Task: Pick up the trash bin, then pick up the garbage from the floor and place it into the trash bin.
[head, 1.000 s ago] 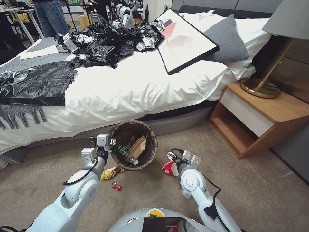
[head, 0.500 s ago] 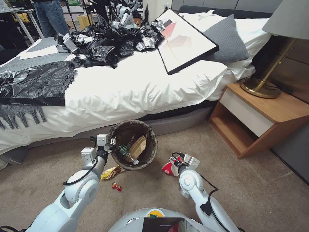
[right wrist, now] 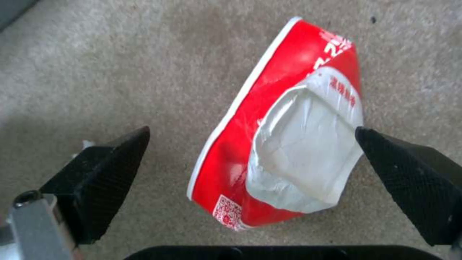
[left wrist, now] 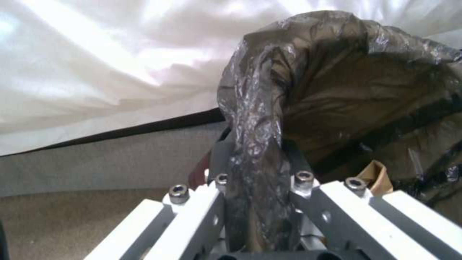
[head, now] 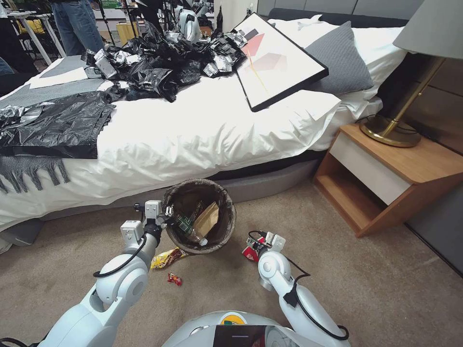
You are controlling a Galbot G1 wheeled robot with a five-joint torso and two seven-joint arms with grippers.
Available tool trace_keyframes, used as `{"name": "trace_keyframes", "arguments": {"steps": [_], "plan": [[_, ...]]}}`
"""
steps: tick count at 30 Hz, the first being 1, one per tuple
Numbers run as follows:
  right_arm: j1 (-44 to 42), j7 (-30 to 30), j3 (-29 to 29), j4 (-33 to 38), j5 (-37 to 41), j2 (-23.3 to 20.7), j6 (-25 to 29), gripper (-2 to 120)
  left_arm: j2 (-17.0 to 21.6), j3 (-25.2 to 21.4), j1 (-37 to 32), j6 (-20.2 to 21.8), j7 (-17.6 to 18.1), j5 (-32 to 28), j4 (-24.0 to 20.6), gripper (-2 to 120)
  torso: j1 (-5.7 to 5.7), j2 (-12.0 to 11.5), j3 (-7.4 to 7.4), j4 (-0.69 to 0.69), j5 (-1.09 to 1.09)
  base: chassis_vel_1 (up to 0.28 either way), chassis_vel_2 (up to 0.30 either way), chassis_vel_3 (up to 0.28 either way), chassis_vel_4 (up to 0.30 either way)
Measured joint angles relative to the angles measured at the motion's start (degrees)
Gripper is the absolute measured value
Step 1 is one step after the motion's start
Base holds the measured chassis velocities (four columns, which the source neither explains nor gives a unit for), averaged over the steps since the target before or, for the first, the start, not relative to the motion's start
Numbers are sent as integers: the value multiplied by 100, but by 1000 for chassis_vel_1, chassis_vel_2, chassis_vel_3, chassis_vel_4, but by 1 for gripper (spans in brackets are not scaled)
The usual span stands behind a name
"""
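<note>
The trash bin, lined with a dark bag, is held up off the carpet beside the bed, with a brown paper bag and a green-labelled bottle inside. My left gripper is shut on its near-left rim; the left wrist view shows the bagged rim pinched between the fingers. To the bin's right, a crushed red-and-white cup lies on the floor. My right gripper hovers just over the cup, open, one finger on each side. A yellow wrapper and a red scrap lie near my left arm.
The white bed runs behind the bin, with black bags and a framed picture on it. A wooden nightstand with a brass lamp stands at the right. Open carpet lies to the front right.
My right arm has come straight down, bringing its open gripper over the red-and-white cup. The left arm and the bin have not moved.
</note>
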State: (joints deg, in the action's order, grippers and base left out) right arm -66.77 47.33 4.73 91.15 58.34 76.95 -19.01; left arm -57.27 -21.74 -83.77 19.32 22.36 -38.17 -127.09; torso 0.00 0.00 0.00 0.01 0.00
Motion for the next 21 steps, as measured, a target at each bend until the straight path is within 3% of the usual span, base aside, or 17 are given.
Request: {"name": "trace_keyframes", "arguments": {"steps": [11, 21], "plan": [[198, -8, -31, -492, -46, 106, 71, 99, -13, 11, 31, -11, 3, -4, 33, 6, 0, 0, 0, -1, 0, 0, 0, 0, 0], [270, -5, -24, -712, -120, 187, 103, 87, -4, 17, 45, -18, 6, -13, 50, 6, 0, 0, 0, -1, 0, 0, 0, 0, 0]]}}
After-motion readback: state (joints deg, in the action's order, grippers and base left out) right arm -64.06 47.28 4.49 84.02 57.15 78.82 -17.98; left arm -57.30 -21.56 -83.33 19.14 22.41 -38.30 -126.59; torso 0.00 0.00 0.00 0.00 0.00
